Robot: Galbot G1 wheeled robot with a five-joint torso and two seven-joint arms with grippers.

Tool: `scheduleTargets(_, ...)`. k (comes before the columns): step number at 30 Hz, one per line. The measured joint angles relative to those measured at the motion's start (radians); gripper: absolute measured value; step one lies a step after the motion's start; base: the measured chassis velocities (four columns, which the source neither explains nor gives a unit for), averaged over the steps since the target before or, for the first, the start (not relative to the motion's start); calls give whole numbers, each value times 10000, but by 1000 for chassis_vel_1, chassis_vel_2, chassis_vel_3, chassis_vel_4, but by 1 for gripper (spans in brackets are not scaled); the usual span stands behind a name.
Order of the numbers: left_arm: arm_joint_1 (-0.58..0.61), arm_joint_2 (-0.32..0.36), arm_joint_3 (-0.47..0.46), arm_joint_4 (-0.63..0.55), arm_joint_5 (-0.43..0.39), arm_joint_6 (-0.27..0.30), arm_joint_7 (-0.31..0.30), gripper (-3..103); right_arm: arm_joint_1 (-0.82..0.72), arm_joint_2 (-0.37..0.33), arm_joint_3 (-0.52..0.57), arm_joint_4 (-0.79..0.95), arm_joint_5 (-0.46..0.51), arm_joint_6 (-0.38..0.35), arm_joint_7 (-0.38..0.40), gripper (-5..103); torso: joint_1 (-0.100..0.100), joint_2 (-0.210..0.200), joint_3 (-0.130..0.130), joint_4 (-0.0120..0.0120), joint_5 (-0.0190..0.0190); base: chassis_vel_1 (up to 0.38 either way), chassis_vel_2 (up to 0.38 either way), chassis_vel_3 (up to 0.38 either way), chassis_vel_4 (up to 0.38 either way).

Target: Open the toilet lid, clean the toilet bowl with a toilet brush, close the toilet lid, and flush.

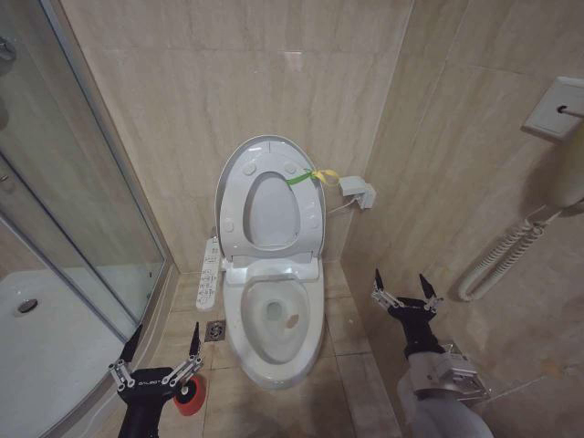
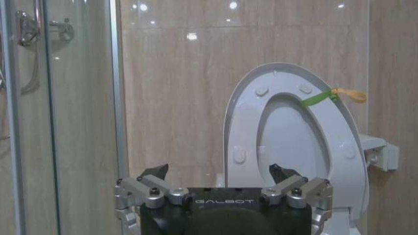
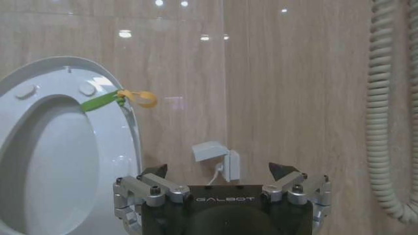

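Observation:
The toilet lid (image 1: 271,208) stands raised against the back wall, with the seat ring (image 1: 235,205) up in front of it and a yellow-green strap (image 1: 315,175) at the rim. The toilet bowl (image 1: 239,319) lies uncovered below, its button panel (image 1: 208,272) on the left side. A small red cup holder (image 1: 190,399) sits on the floor by my left gripper (image 1: 167,330); the toilet brush handle cannot be made out. My left gripper (image 2: 218,169) is open and empty, left of the bowl. My right gripper (image 1: 400,276) (image 3: 218,167) is open and empty, right of the bowl.
A glass shower enclosure (image 1: 82,182) closes off the left side. A floor drain (image 1: 215,329) lies beside the bowl. A white wall box (image 1: 358,192) sits right of the lid. A coiled hose (image 1: 511,246) hangs on the right wall, close to my right arm.

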State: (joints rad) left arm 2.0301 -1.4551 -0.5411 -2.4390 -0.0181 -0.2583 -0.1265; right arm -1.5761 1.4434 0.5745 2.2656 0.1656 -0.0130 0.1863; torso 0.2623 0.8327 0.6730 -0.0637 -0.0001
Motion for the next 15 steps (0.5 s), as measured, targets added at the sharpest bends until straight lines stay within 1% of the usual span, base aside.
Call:
scheduleTargets(8, 0, 0, 0, 0, 0, 0, 0, 100, -184, 207, -223, 87, -91, 104, -130, 100, 0, 0, 0, 0, 0, 0, 0, 0, 0)
scheduleTargets(15, 0, 0, 0, 0, 0, 0, 0, 100, -260, 249, -298, 173, -105, 100, -130, 100, 0, 0, 0, 0, 0, 0, 0, 0, 0)
